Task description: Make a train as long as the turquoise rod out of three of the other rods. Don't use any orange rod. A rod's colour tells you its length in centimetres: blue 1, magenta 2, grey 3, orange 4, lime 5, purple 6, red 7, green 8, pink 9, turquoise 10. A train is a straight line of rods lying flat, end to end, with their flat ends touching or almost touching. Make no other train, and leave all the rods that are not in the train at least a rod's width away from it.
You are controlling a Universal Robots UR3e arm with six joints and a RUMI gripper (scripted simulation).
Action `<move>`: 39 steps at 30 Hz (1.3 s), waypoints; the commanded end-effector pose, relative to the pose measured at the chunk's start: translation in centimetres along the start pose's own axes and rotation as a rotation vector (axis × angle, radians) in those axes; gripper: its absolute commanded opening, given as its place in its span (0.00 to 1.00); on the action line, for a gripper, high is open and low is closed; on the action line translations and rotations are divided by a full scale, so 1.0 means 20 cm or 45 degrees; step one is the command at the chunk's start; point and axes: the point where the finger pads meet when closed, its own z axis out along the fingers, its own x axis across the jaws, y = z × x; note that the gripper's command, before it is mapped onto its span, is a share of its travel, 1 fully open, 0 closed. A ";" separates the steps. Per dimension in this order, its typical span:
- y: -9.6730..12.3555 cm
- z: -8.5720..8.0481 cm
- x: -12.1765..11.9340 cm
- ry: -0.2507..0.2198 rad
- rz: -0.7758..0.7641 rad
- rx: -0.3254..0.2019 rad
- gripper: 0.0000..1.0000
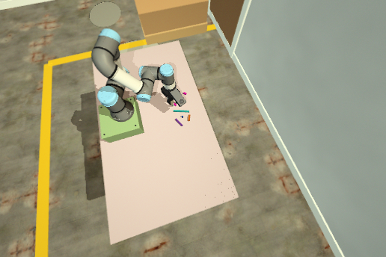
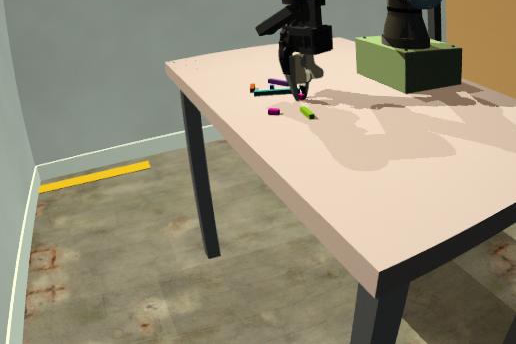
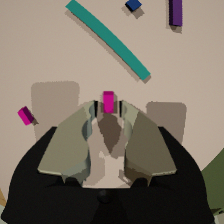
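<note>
Turquoise rod [image 1: 181, 110] [image 2: 272, 92] [image 3: 110, 40] lies flat on the pale pink table [image 1: 149, 176] [image 2: 425, 181] [image 3: 50, 50], just beyond my gripper [image 1: 173, 103] [image 2: 300, 96] [image 3: 108, 102] in the wrist view. I have the fingers pointing down with a narrow gap between them, gripping nothing. One magenta rod [image 1: 175, 104] [image 2: 301, 97] [image 3: 108, 101] sits at the fingertips, roughly centred across that gap, and the wrist camera gives me a sliver of daylight on each side of it.

The second magenta rod [image 1: 184, 93] [image 2: 273, 111] [image 3: 26, 115] lies off to the left in my wrist view, turned at an angle. Past the turquoise one I see the small blue rod [image 1: 182, 116] [image 2: 272, 87] [image 3: 133, 4], with the purple rod [image 1: 179, 122] [image 2: 277, 81] [image 3: 175, 12] and the orange rod [image 1: 188, 117] [image 2: 252, 87] near it, each apart from the others. From the exterior camera I pick out a lime rod [image 2: 307, 112] near both magenta pieces, touching neither.
</note>
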 end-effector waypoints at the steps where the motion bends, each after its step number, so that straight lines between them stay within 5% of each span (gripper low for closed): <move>1: 0.00 0.00 0.00 -0.002 0.000 0.002 0.14; 23: 0.00 0.00 0.00 -0.002 0.000 0.002 0.14; 24: 0.00 0.00 0.00 -0.002 0.000 0.002 0.00; 39: 0.00 0.00 0.00 -0.002 0.000 0.002 0.00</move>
